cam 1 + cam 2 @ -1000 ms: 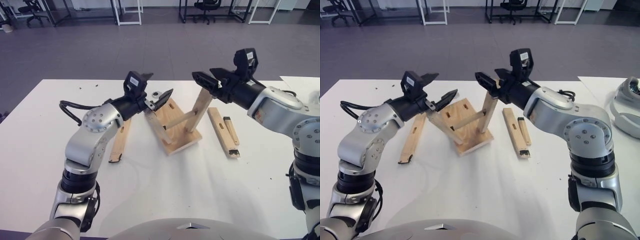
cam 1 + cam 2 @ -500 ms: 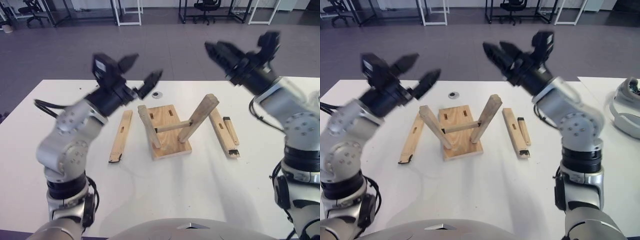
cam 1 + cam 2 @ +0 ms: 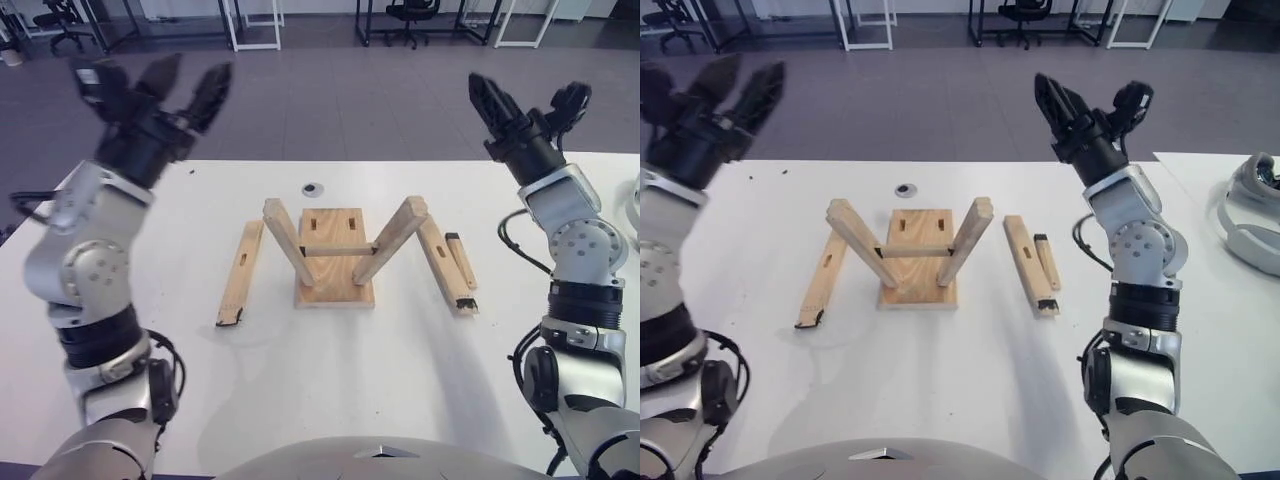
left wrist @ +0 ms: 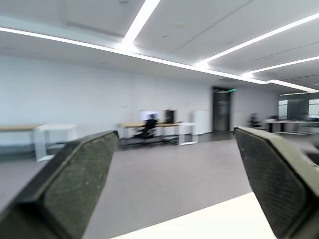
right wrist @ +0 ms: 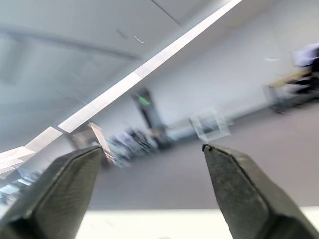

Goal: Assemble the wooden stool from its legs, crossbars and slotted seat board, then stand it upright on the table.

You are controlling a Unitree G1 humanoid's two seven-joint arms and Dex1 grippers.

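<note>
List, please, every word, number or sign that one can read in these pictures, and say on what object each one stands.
No text can be read.
Pale wooden slotted seat board, loose wooden piece lying beside it, white table: no print visible.
Small green glowing sign over the dark doorway in the room behind: too blurred to read.

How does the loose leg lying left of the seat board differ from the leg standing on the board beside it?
The loose leg lies flat on the table; the standing leg rises tilted from the seat board. The loose leg lies apart from the board; the standing leg is joined by a crossbar to a second leg. Both are pale wooden bars.
</note>
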